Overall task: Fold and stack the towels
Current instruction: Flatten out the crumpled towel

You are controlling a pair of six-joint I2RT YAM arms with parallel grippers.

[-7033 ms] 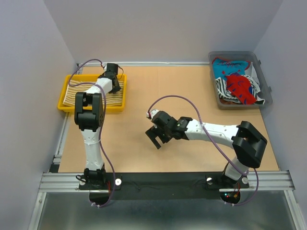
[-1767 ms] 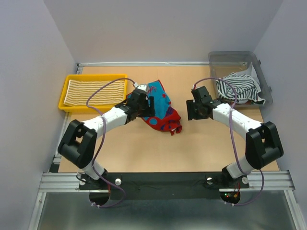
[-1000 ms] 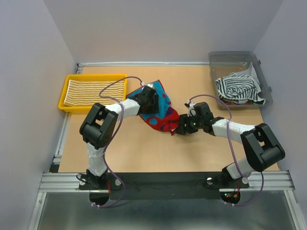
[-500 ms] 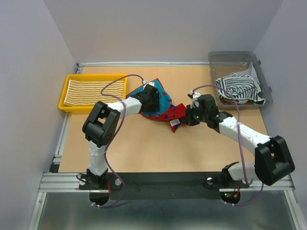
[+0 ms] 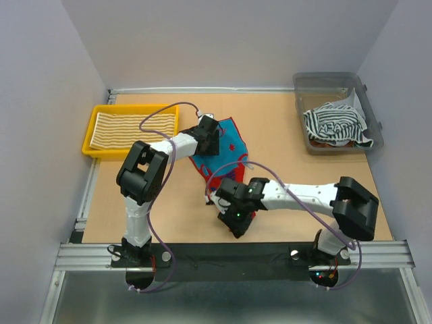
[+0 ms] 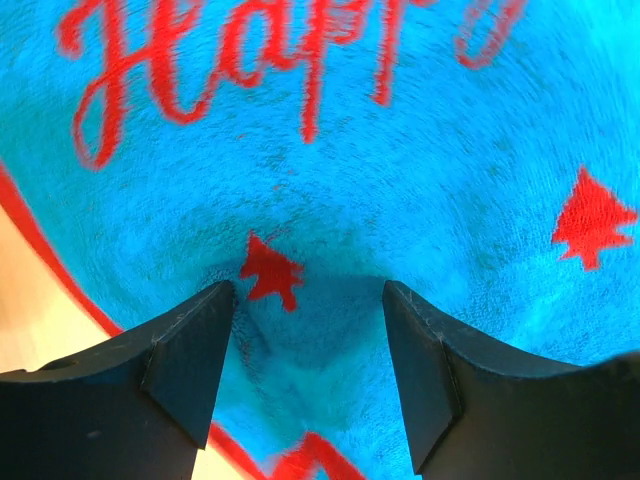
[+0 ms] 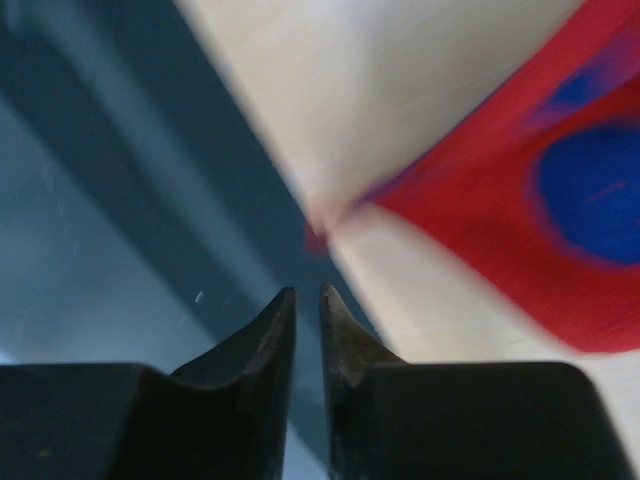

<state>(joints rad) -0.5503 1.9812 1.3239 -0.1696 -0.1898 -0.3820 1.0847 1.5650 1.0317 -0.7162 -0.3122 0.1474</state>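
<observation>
Towel (image 5: 226,145) lies under spread left claw (image 6: 308,292); right claw (image 7: 305,292), nearly pressed together, seemingly just short of its red corner.

The red-blue towel (image 5: 226,142) has been taken out of the grey bin (image 5: 337,82) at the far right corner and laid in the middle of the worktop. It was bunched up before. Now it is spread flatter, and one corner has been pulled toward the near edge. The left gripper (image 6: 307,287) has been moved from the yellow tray (image 5: 90,145) onto the towel. The right gripper (image 7: 305,292) has been brought to the near edge, and its jaws, wide a second ago, are almost together.
</observation>
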